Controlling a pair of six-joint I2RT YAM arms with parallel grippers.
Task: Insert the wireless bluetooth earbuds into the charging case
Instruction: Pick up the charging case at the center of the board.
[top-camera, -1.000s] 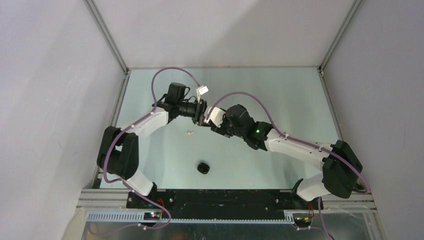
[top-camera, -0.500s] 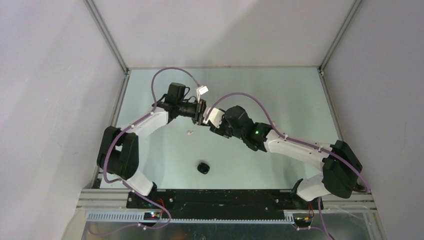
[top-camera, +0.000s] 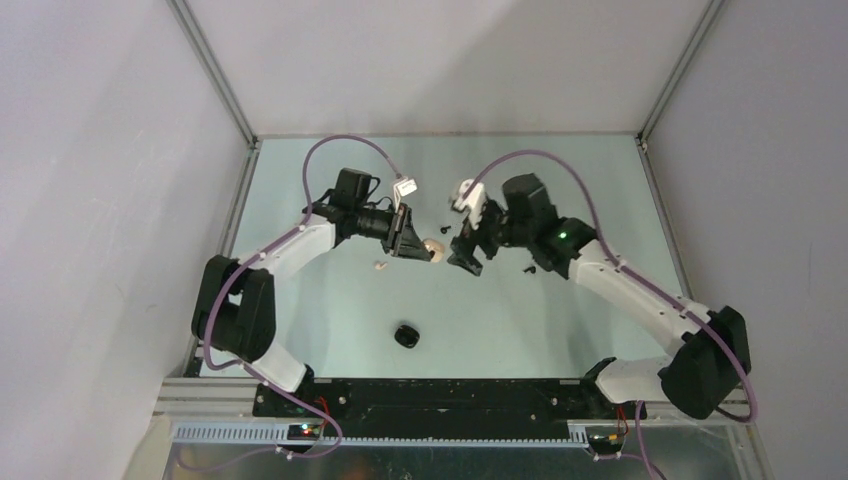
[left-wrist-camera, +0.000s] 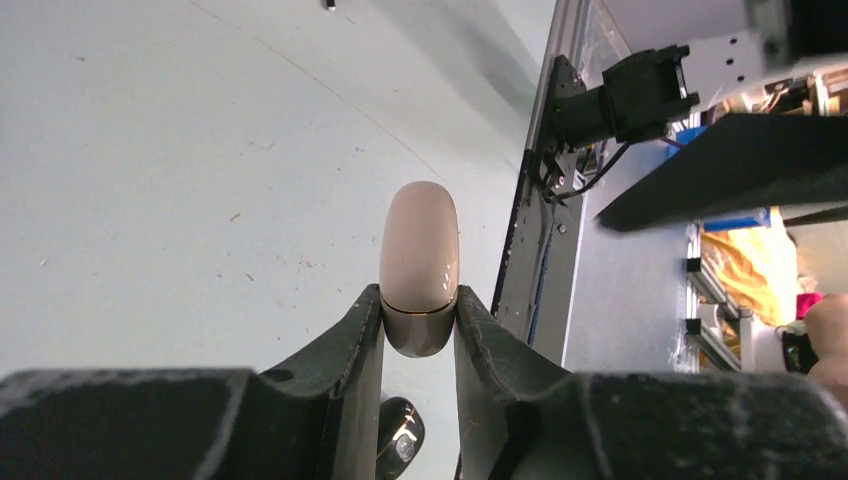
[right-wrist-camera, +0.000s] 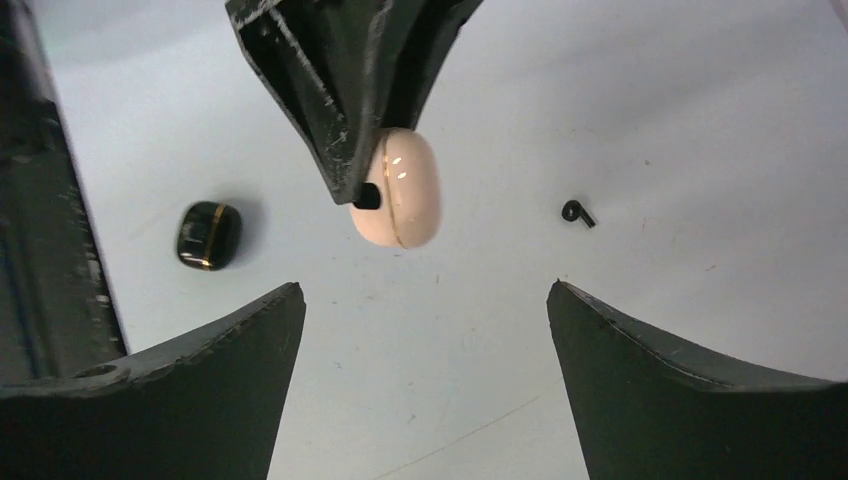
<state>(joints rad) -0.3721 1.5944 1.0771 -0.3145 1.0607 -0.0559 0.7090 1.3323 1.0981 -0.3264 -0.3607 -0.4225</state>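
My left gripper (left-wrist-camera: 420, 300) is shut on the lower end of a closed cream charging case (left-wrist-camera: 420, 250), holding it above the table. In the top view the case (top-camera: 433, 246) hangs between the two arms. My right gripper (right-wrist-camera: 425, 290) stands wide open just right of the case, with nothing between its fingers. A tiny black earbud (right-wrist-camera: 575, 212) lies on the table beyond the case, seen from above as the black earbud (top-camera: 445, 230). A cream-white earbud (top-camera: 380, 265) lies under the left arm. Another small black earbud (top-camera: 528, 268) lies beside the right forearm.
A closed black charging case (top-camera: 406, 335) with a gold seam sits near the front middle of the table, also visible as the black case (right-wrist-camera: 209, 235). The table's metal frame rail (left-wrist-camera: 540, 260) runs along the near edge.
The right gripper let go of the cream case, opened wide and rose a little. The left gripper closed on the case and now holds it alone.
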